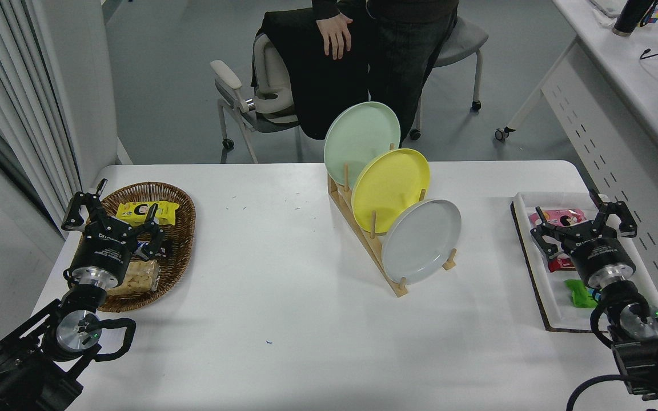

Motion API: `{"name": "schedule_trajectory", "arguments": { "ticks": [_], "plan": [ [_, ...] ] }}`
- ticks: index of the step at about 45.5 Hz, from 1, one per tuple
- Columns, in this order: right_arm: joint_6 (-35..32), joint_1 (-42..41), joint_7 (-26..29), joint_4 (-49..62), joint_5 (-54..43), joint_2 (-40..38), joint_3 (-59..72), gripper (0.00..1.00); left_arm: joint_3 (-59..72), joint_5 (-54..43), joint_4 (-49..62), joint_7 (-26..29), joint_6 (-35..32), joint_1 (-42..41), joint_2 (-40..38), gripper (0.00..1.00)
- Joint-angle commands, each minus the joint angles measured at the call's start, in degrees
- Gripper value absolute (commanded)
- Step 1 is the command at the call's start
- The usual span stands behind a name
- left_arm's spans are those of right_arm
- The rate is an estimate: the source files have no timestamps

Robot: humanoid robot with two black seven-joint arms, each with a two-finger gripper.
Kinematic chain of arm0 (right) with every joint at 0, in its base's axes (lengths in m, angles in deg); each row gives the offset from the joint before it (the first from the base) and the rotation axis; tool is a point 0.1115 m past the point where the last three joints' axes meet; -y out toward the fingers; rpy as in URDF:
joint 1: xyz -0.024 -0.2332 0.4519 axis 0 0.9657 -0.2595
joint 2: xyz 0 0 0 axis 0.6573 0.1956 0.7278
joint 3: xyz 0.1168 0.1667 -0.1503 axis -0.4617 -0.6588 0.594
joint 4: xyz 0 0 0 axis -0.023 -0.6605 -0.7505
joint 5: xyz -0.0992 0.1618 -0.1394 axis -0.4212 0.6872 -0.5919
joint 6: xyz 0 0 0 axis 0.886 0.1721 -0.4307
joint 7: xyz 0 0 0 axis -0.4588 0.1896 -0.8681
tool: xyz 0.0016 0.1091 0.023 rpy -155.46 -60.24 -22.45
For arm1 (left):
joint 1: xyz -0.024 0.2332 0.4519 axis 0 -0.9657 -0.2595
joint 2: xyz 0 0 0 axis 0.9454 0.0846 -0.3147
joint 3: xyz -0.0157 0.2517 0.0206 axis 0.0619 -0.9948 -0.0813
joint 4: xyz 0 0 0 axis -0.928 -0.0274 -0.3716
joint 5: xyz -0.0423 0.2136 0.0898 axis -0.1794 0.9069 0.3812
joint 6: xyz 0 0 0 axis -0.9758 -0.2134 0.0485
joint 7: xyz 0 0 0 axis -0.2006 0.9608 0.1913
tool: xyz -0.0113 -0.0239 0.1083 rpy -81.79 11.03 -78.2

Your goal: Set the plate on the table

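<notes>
The pale grey plate [420, 241] stands on edge in the front slot of a wooden rack [370, 240] near the middle of the white table [283, 319]. Behind it in the same rack stand a yellow plate [389, 187] and a mint-green plate [360, 140]. My right gripper [583, 220] hovers open over the tray at the right, well away from the grey plate, with nothing between its fingers. My left gripper [113, 212] is parked open over the basket at the left.
A wicker basket [177, 251] with snack packets sits at the left. A white tray [540, 285] of snack packets lies at the right edge. A person stands behind the table beside a chair [272, 97] with a dark jacket.
</notes>
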State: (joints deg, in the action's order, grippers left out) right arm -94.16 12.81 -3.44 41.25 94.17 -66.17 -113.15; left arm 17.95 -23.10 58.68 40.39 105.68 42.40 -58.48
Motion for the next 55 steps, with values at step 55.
{"name": "schedule_trajectory", "arguments": {
  "ticks": [55],
  "plan": [
    [1.5,-2.9,0.0,0.1,0.3,-0.6,-0.5,1.0,0.0,0.0,0.0,0.0,0.0,0.0,0.0,0.98]
  ]
}}
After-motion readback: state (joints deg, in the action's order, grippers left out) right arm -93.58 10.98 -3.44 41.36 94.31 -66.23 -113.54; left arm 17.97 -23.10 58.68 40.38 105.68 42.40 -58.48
